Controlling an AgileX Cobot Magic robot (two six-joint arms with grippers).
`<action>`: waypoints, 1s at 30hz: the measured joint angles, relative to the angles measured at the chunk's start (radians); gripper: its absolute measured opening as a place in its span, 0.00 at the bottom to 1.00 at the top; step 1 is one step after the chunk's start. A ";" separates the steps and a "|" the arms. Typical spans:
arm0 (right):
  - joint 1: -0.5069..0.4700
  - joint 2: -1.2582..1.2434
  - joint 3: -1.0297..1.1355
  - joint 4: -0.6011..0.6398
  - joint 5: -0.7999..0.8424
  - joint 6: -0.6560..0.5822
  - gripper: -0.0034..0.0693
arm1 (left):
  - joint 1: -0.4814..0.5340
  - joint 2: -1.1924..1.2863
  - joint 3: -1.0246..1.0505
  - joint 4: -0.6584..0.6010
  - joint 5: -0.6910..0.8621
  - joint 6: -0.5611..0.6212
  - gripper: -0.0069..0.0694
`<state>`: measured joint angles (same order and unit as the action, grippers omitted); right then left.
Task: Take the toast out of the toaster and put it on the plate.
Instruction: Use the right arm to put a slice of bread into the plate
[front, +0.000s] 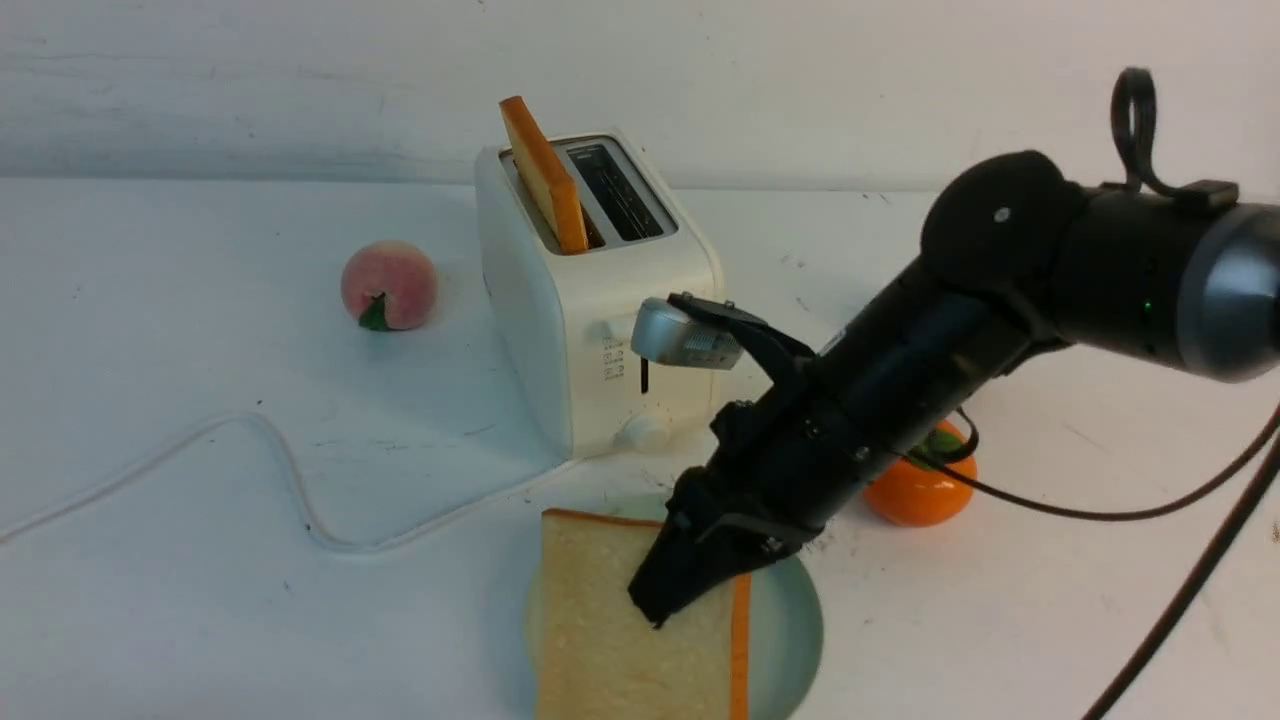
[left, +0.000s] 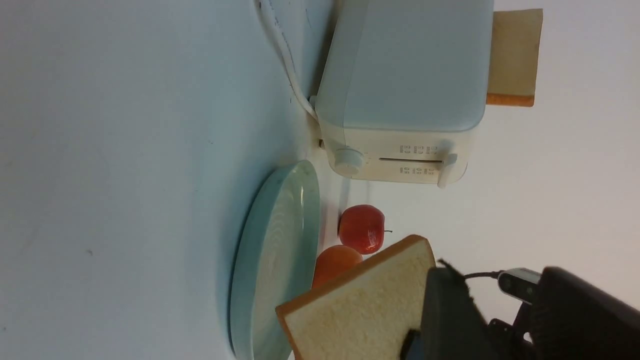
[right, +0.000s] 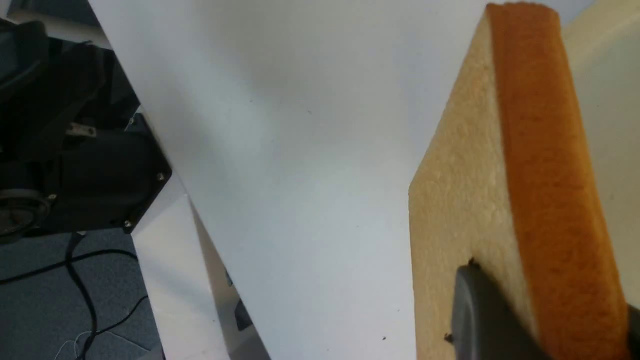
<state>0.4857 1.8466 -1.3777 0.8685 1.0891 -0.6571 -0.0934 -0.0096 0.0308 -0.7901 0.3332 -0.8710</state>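
Toaster (front: 590, 330): white, two slots, upright on the white table (front: 200, 560); front face with the lever at the top end of its track and a round dial low down; the landmark for every place below

Slice in toaster (front: 545, 175): stands in the toaster's left slot; its upper part juts well above the top, leaning back; orange crust edge showing

Right gripper (front: 665, 600): in front of the toaster, angled down; its black fingers (right: 480, 315) are clamped on the held toast slice, one on the pale face near the crust

Held toast slice (front: 600, 620): in front of the toaster, over the plate, tilted; pale crumb face, orange crust along one side; whether its low edge touches the plate cannot be told

Plate (front: 795, 620): pale blue-green, round, flat on the table just in front of the toaster's front face

Left gripper: outside the front view; part open

Cord (front: 280, 450): white; runs from the toaster's base out to the toaster's left in a loose curve

Peach (front: 389, 285): to the toaster's left, apart from it

Orange fruit (front: 915, 490): to the toaster's front right, partly behind the right arm

Red apple (left: 362, 228): between the toaster's front face and the orange fruit, just beside that fruit
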 joint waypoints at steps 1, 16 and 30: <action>0.000 0.009 0.000 0.000 -0.014 -0.002 0.22 | 0.000 0.000 0.000 0.000 0.000 0.000 0.40; -0.001 0.074 0.000 -0.142 -0.156 -0.003 0.45 | 0.000 0.000 0.000 0.000 0.000 0.000 0.40; -0.040 0.081 -0.050 -0.317 -0.198 0.025 0.84 | 0.000 0.000 0.000 0.000 0.002 0.000 0.40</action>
<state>0.4454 1.9281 -1.4280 0.5513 0.8909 -0.6320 -0.0934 -0.0096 0.0308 -0.7901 0.3351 -0.8710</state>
